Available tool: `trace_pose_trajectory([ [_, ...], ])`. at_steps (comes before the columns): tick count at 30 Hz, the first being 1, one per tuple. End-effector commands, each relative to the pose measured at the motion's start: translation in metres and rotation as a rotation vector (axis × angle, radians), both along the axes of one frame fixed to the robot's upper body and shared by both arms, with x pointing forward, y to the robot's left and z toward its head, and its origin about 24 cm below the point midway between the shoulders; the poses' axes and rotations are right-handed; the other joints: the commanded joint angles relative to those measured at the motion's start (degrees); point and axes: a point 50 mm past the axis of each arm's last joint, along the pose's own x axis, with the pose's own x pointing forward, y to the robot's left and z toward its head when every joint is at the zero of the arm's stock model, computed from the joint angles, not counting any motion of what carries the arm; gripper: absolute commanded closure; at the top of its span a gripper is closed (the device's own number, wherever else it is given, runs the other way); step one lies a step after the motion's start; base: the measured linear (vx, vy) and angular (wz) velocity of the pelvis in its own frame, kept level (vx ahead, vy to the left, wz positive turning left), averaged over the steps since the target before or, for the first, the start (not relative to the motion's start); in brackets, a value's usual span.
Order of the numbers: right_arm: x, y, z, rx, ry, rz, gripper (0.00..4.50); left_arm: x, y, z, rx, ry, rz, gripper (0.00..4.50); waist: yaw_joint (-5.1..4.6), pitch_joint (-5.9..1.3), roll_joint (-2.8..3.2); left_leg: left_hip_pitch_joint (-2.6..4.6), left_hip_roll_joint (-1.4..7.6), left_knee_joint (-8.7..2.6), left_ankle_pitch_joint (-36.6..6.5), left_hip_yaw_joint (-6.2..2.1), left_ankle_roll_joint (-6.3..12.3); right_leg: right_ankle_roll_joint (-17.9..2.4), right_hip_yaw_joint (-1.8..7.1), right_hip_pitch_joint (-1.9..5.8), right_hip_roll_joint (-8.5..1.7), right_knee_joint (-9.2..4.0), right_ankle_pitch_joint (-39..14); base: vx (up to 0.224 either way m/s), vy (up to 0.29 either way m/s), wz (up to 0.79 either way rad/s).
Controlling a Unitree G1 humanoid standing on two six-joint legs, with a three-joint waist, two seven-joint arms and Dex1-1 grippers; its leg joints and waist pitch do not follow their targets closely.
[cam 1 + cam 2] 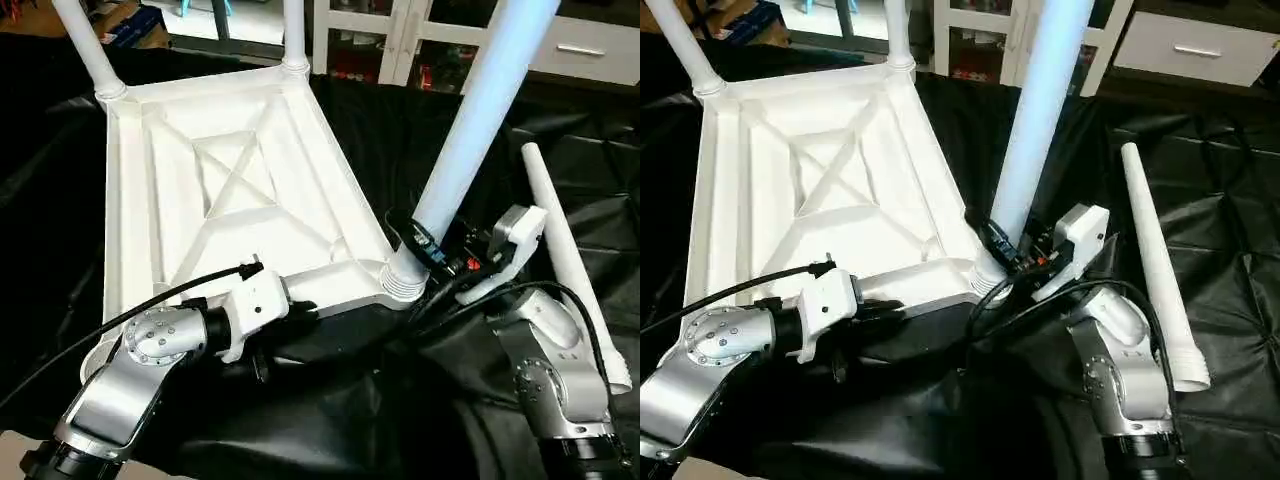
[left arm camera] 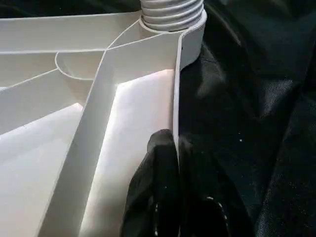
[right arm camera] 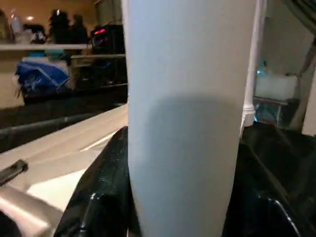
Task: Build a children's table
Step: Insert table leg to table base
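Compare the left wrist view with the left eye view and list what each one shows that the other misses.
Left wrist view: the left gripper seen close, its fingers pinched on the thin side rim of the tabletop, and the threaded end of the leg sitting in the corner socket.

Left eye view: the right gripper around that tilted leg low down, two legs standing at the far corners, a loose leg lying on the black cloth, and the X ribs.

Both: the white tabletop underside, the near corner socket, the black cloth.
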Motion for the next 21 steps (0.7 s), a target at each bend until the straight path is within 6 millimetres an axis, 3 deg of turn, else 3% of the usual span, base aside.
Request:
trace_pose_trajectory([
  [1, -0.011, -0.004, -0.043, -0.088, 0.187, 0.002, 2.70, -0.004, 0.004, -0.017, -0.009, 0.078, 0.048, 4.50, -0.06, -2.59, -0.50, 1.01, 1.59, -3.64, -14.95, -1.11, 3.77, -8.80, 1.51, 2.15, -1.35, -3.80, -15.78, 0.000, 0.000, 0.00],
  [11, -0.013, -0.004, -0.045, -0.062, 0.151, -0.048, 2.70, -0.003, 0.005, -0.016, -0.008, 0.074, 0.055, 4.50, -0.12, -2.47, -0.55, 1.01, 1.66, -3.91, -17.44, -1.26, 3.07, -8.02, 1.56, 1.97, -1.32, -4.10, -17.89, 0.000, 0.000, 0.00],
  [21, -0.015, -0.010, -0.062, -0.092, 0.242, -0.059, 2.70, -0.002, 0.004, -0.017, -0.008, 0.072, 0.056, 4.50, -0.20, -2.34, -0.46, 1.04, 1.70, -4.19, -19.39, -1.36, 2.35, -7.49, 1.61, 1.81, -1.29, -4.32, -18.97, 0.000, 0.000, 0.00],
])
